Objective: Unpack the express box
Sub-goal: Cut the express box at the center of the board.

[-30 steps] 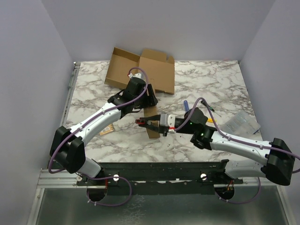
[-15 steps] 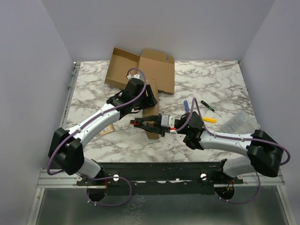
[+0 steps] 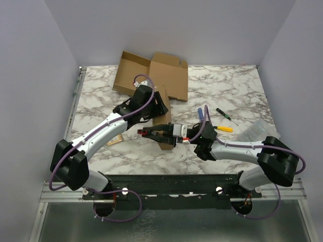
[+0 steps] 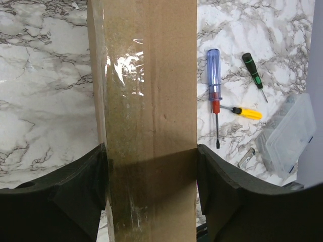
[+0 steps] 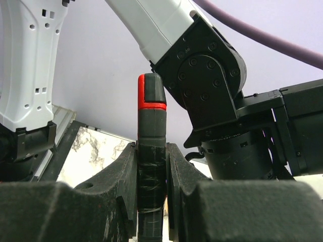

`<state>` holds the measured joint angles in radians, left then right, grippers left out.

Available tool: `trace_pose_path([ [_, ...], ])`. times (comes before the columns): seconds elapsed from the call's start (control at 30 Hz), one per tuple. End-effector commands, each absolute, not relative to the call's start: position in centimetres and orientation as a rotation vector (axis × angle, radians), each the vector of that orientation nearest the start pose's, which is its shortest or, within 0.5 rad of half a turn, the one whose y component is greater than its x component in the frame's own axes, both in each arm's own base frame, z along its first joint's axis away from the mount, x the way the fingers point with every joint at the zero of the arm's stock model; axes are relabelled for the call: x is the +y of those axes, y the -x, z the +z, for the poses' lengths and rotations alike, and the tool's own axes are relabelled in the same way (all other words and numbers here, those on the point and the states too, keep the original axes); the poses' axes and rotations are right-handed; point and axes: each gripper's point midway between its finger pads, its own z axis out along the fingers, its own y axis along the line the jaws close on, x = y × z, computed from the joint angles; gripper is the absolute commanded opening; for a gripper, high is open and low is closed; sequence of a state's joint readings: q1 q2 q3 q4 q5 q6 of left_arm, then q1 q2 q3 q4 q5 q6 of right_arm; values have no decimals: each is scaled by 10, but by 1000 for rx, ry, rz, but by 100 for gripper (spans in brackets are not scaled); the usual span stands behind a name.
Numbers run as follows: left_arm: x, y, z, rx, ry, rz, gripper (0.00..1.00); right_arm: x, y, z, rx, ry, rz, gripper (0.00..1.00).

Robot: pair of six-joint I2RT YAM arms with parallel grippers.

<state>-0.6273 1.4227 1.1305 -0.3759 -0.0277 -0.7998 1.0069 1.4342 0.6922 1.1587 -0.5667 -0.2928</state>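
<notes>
Within the left tool [image 4: 150, 166], tape [image 4: 123, 101] lines box [image 4: 171, 75].

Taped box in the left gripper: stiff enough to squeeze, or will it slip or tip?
Probably stiff: the box shows no buckling between the fingers of the left gripper. Its glossy tape may be slick. Long and narrow, it could pivot in the grip if the cutter pushes sideways.
</notes>
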Motion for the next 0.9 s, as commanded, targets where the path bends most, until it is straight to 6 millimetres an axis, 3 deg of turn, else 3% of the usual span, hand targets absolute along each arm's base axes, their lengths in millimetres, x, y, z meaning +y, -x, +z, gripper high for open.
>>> trace_pose_path([
  [0.0,-266,-288,170,2459,276,-794,0,409,-161,331,495,1064,919,1],
  [0.17,-274,-281,178,2465,234,-868,0,415,-151,335,427,1068,998,1],
  [0.43,-265,-278,188,2436,210,-893,0,423,-148,340,400,1091,1040,0],
  [0.6,-250,-287,181,2408,214,-766,0,398,-171,372,504,881,992,1],
  [0.67,-244,-291,177,2404,208,-709,0,383,-170,381,525,837,969,1],
  [0.87,-232,-305,171,2381,202,-531,0,392,-157,356,573,1067,949,1],
])
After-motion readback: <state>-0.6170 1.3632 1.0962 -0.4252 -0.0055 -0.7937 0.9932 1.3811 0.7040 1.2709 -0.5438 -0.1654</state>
